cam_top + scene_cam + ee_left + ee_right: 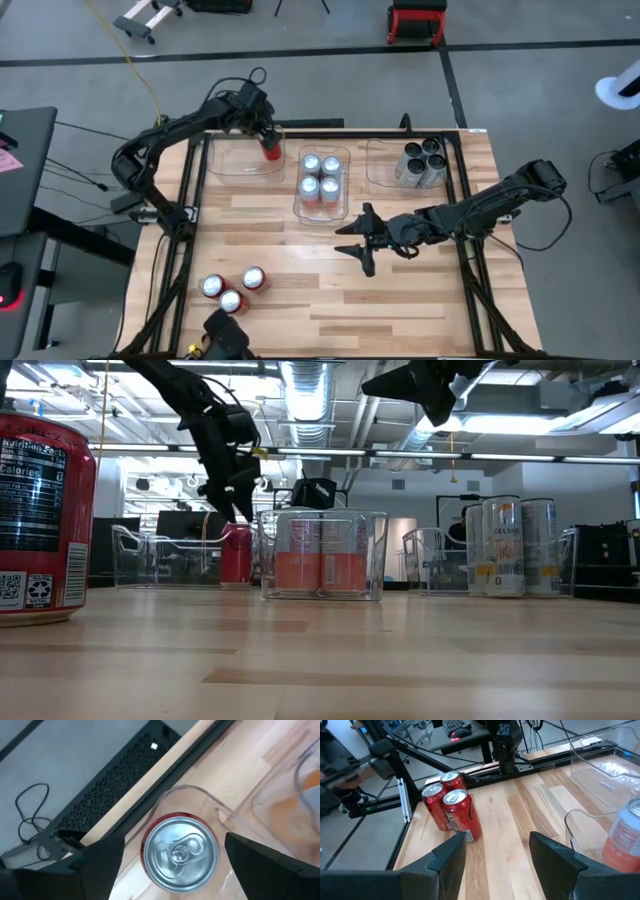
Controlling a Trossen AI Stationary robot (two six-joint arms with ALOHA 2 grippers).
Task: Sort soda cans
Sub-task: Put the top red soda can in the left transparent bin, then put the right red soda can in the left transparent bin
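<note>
1. Where the left gripper (268, 140) hangs over the left bin (225, 160), a red can (271, 152) stands upright directly under it, in the bin's corner nearest the middle bin (345, 205). In the left wrist view the can's silver top (180, 851) sits centred between the two dark fingers (100, 862), clear space on both sides: jaws wide, not gripping. Long axis vertical, in line with the gripper's downward reach.
2. Judgement: this can looks set down and let go; a straight lift out should clear it, since the bin wall stands close beside the near finger.
3. Right gripper (362, 243) hovers above bare table between the middle bin and the loose cans (233, 290). Jaws partly apart, holding nothing. Its wrist view looks straight at those cans (451, 805), all upright.
4. Nearer arm: hard to call. The loose cans sit at the left front corner, the left gripper is far back, and the right gripper is already pointed at them.
5. Counts:
   - Left bin: one red can.
   - Middle bin: four cans (320, 178), light with orange lower bodies in the low view (322, 565).
   - Right bin (378, 172): four dark-topped cans (423, 160), pale bodies in the low view.
   - Loose: three red.
   - Total twelve.
</note>
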